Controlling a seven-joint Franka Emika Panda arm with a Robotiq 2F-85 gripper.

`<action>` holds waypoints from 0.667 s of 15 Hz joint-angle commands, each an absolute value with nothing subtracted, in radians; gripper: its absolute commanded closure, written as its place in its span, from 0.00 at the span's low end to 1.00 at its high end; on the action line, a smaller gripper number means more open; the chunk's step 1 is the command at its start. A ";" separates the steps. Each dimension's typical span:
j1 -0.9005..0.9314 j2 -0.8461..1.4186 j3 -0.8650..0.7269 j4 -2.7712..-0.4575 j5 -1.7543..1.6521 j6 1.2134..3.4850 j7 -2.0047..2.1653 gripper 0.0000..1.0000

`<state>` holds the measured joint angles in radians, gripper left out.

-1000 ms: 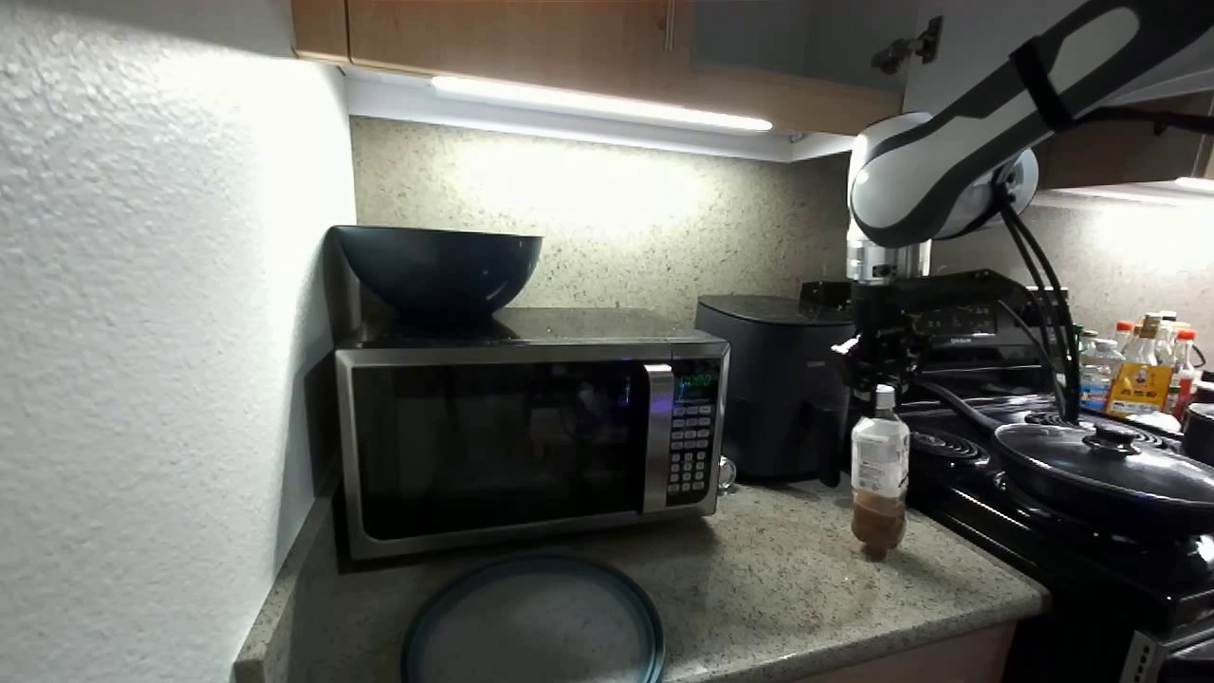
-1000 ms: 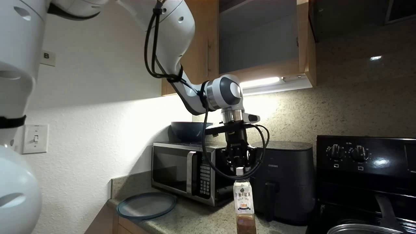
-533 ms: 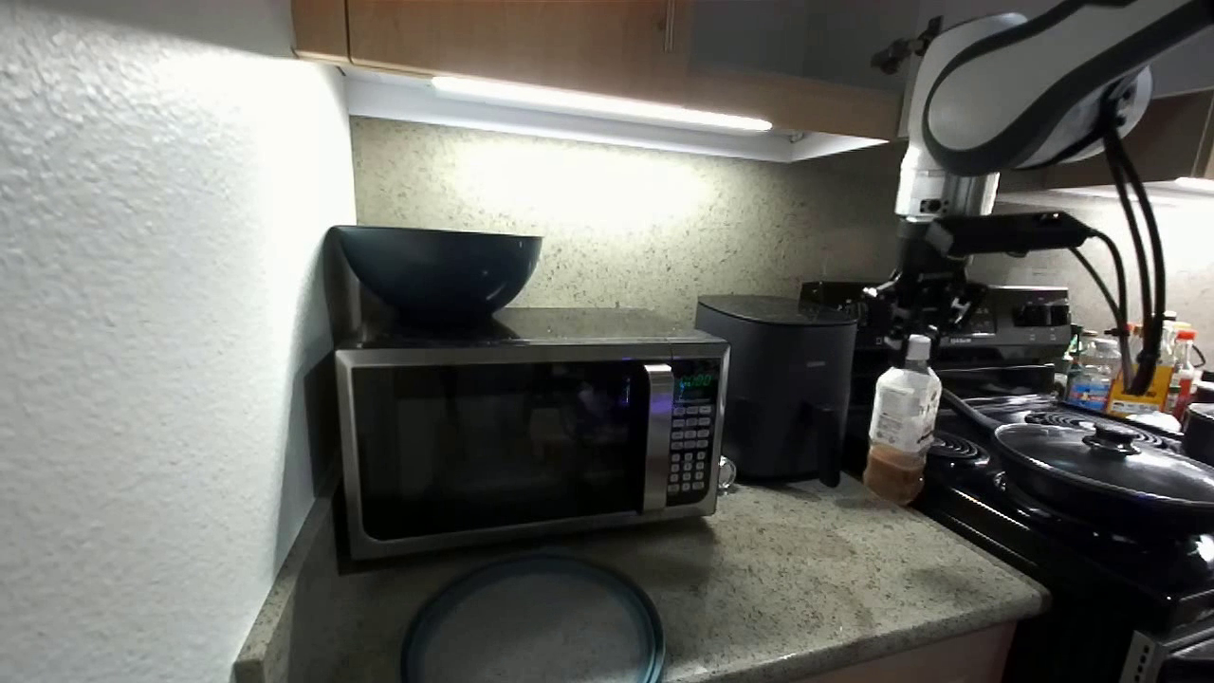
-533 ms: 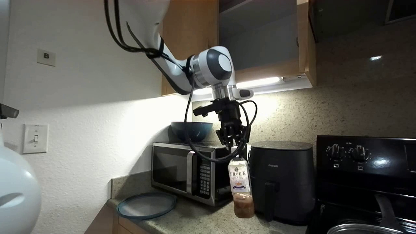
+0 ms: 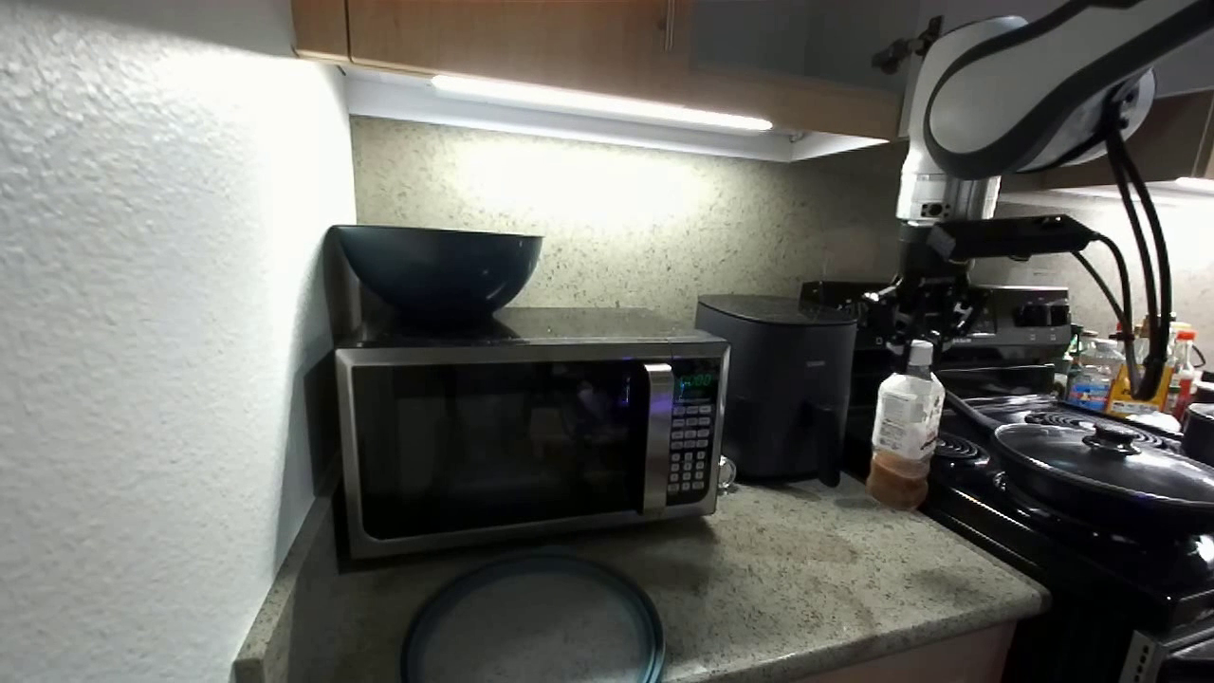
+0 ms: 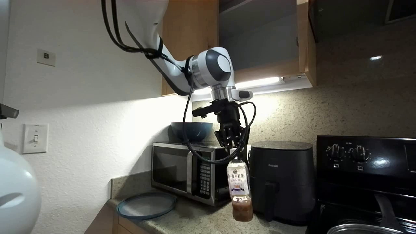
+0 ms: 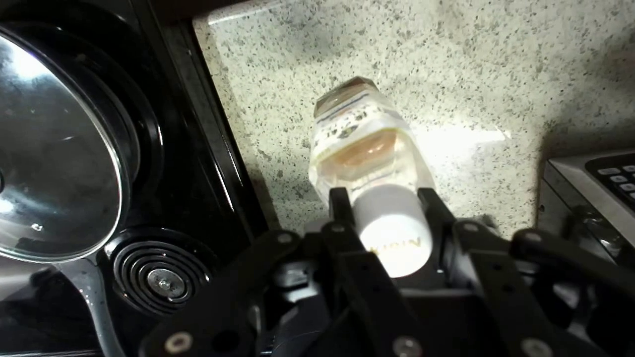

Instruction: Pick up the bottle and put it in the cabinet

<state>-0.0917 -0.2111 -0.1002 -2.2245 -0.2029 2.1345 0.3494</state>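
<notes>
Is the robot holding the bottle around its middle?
No, in the wrist view the gripper holds the bottle at the top, by its white cap.

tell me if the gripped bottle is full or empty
Neither: the bottle is partly full. In both exterior views, brown liquid sits only in its lower part, below the label.

In both exterior views, the microwave [image 5: 512, 446] has 1 bowl [image 5: 436, 270] on it, the cabinet [image 5: 503, 38] above and 1 disc [image 5: 536, 617] before it. Right of it are the bottle [image 5: 908, 427] in the gripper [image 7: 384, 197], the air fryer [image 5: 778, 398] and the stove [image 5: 1043, 550].
</notes>
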 commanded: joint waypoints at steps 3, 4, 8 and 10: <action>-0.113 -0.241 -0.049 -2.213 -0.307 2.192 0.398 0.86; -0.114 -0.253 -0.040 -2.207 -0.341 2.228 0.415 0.87; -0.134 -0.301 -0.010 -2.171 -0.427 2.334 0.486 0.87; -0.149 -0.335 -0.001 -2.164 -0.450 2.391 0.526 0.87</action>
